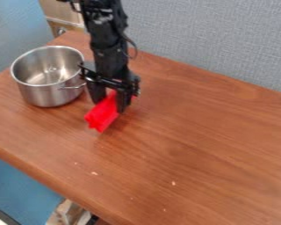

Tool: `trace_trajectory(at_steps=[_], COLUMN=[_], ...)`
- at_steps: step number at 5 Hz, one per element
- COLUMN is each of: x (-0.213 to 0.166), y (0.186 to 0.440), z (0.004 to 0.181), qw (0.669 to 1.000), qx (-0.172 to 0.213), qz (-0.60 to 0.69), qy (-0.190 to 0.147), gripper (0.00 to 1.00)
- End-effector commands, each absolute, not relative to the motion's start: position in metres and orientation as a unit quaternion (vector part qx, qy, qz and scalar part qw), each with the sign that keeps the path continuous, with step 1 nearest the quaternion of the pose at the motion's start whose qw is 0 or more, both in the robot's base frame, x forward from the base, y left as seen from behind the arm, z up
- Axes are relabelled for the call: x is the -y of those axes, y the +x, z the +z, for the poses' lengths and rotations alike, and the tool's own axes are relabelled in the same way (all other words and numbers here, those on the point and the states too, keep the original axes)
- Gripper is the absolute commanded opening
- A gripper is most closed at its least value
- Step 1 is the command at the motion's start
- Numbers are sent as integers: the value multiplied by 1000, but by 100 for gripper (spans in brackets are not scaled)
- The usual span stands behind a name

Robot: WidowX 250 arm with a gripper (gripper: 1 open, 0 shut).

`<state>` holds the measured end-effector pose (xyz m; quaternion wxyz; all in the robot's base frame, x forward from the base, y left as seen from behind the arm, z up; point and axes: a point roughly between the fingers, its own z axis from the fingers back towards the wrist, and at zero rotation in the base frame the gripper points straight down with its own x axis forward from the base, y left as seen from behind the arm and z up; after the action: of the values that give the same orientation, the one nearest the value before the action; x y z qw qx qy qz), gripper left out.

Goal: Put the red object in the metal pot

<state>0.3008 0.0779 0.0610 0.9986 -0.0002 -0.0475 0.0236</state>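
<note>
1. One black robot arm (103,35) descends from the top of the frame, its upper part cut off by the edge.
2. The gripper (108,99) points down at centre-left, its fingers clamped on the upper end of the red object (102,114).
3. The red object hangs tilted, lower end toward the lower left; whether that end touches the wooden table (190,132) is hard to tell.
4. The fingertips are partly masked by the block, so their exact contact is not clear.
5. The metal pot (49,75) sits in the upper left, just left of the gripper, with nothing visible inside it.
6. A blue-grey wall (213,35) fills the upper right; blurred clutter shows at the bottom edge.
</note>
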Motion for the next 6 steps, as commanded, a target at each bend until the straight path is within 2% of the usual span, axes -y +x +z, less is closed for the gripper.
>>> trace_trajectory(at_steps=[1,2,3,4,6], x=[-104,-140,-179,-212,-242], y=[312,314,315,315,319], z=[116,133,135,126,108], qw=[992,988,983,979,973], qx=[117,129,126,116,99], qz=[42,84,130,162,201], qy=[6,9,21,32,48], gripper=[0,0,0,0,0])
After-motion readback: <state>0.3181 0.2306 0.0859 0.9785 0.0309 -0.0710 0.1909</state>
